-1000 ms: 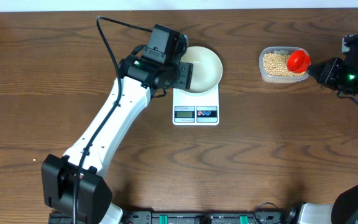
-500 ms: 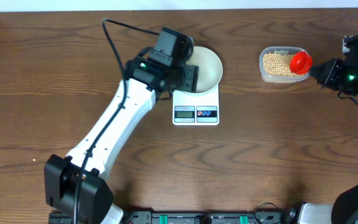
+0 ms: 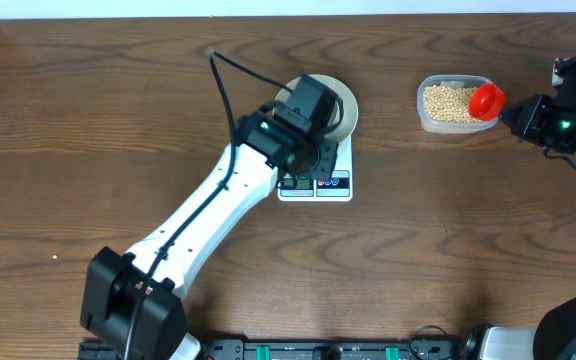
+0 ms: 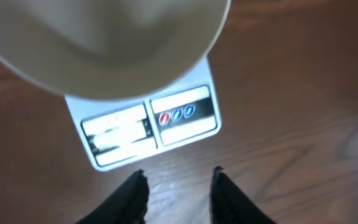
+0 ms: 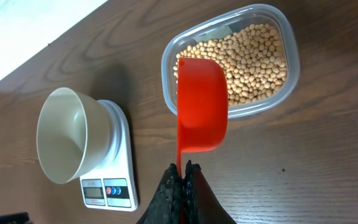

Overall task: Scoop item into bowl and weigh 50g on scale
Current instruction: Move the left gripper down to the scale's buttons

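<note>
The white bowl (image 3: 346,106) stands empty on the white scale (image 3: 336,185). It also shows in the left wrist view (image 4: 104,43) and the right wrist view (image 5: 64,134). My left gripper (image 3: 305,165) hangs over the scale's display side, partly covering the bowl. In the left wrist view it is open and empty (image 4: 179,177), above bare wood just in front of the scale (image 4: 185,115). The tan beans (image 5: 253,62) fill a clear tub (image 3: 448,102). My right gripper (image 5: 184,171) is shut on the handle of a red scoop (image 5: 201,102), held at the tub's edge (image 3: 484,98).
The scale (image 5: 114,186) shows red and blue buttons beside its display. The left arm's white links run from the table's front left up to the scale. The right arm (image 3: 558,120) is at the far right edge.
My left arm has swung right and forward, from beside the bowl's left rim to above the bowl and the scale's display. The right gripper and scoop have barely moved.
</note>
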Controlling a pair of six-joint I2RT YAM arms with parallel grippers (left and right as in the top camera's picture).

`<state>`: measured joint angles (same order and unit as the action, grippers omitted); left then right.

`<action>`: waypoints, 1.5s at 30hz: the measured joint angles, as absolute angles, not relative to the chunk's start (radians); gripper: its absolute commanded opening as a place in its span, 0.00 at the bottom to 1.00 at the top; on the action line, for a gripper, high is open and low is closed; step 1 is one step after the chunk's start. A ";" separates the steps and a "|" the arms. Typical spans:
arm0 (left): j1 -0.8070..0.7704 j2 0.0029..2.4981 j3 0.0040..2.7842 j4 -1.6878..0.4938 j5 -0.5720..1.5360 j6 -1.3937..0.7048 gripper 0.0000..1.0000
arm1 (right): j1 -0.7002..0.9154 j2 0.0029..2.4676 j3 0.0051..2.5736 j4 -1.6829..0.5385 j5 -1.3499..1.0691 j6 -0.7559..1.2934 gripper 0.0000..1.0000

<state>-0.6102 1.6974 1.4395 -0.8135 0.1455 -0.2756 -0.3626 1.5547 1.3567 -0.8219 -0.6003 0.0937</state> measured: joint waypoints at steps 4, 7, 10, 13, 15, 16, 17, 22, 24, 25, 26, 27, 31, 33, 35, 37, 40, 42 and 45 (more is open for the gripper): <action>-0.645 1.697 1.412 -0.797 0.117 -0.306 0.23 | -0.363 1.555 1.357 -0.822 -0.578 0.094 0.01; -0.671 1.697 1.394 -0.772 0.096 -0.326 0.19 | -0.363 1.555 1.357 -0.822 -0.560 0.094 0.01; -0.691 1.696 1.354 -0.735 0.067 -0.352 0.09 | -0.363 1.555 1.357 -0.822 -0.548 0.094 0.01; -0.695 1.695 1.312 -0.696 0.047 -0.367 0.08 | -0.363 1.555 1.357 -0.822 -0.545 0.094 0.01; -0.694 1.695 1.284 -0.667 0.040 -0.371 0.07 | -0.363 1.555 1.357 -0.822 -0.544 0.094 0.01; -0.694 1.695 1.271 -0.652 0.037 -0.374 0.08 | -0.363 1.555 1.357 -0.822 -0.543 0.094 0.01; -0.694 1.695 1.257 -0.633 0.031 -0.375 0.07 | -0.363 1.555 1.357 -0.822 -0.542 0.094 0.01; -0.695 1.695 1.195 -0.549 -0.019 -0.377 0.07 | -0.363 1.555 1.357 -0.822 -0.537 0.094 0.01; -0.695 1.695 1.177 -0.518 -0.033 -0.370 0.08 | -0.363 1.555 1.357 -0.823 -0.533 0.094 0.01; -0.695 1.695 1.168 -0.503 -0.037 -0.365 0.08 | -0.363 1.555 1.357 -0.822 -0.532 0.094 0.01; -0.695 1.695 1.159 -0.488 -0.041 -0.359 0.08 | -0.363 1.555 1.357 -0.823 -0.530 0.094 0.01; -0.695 1.695 1.152 -0.473 -0.044 -0.352 0.08 | -0.363 1.555 1.357 -0.822 -0.529 0.094 0.01; -0.695 1.700 1.139 -0.415 -0.051 -0.304 0.07 | -0.363 1.555 1.357 -0.822 -0.523 0.094 0.01; -0.695 1.707 1.139 -0.407 -0.051 -0.280 0.07 | -0.363 1.555 1.357 -0.823 -0.522 0.094 0.01; -0.695 1.713 1.139 -0.406 -0.051 -0.262 0.07 | -0.363 1.555 1.357 -0.822 -0.522 0.094 0.01; -0.695 1.716 1.139 -0.407 -0.051 -0.250 0.07 | -0.363 1.555 1.357 -0.823 -0.517 0.094 0.01; -0.695 1.716 1.139 -0.408 -0.052 -0.222 0.07 | -0.363 1.555 1.357 -0.827 -0.508 0.094 0.01; -0.695 1.717 1.139 -0.408 -0.052 -0.202 0.07 | -0.363 1.555 1.357 -0.828 -0.503 0.094 0.01; -0.695 1.718 1.135 -0.408 -0.051 -0.182 0.07 | -0.363 1.555 1.357 -0.829 -0.500 0.094 0.01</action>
<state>-0.6949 1.7184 1.1351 -0.4076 -0.0513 -0.1818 -0.3626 1.5547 1.3567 -0.8291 -0.4999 0.0944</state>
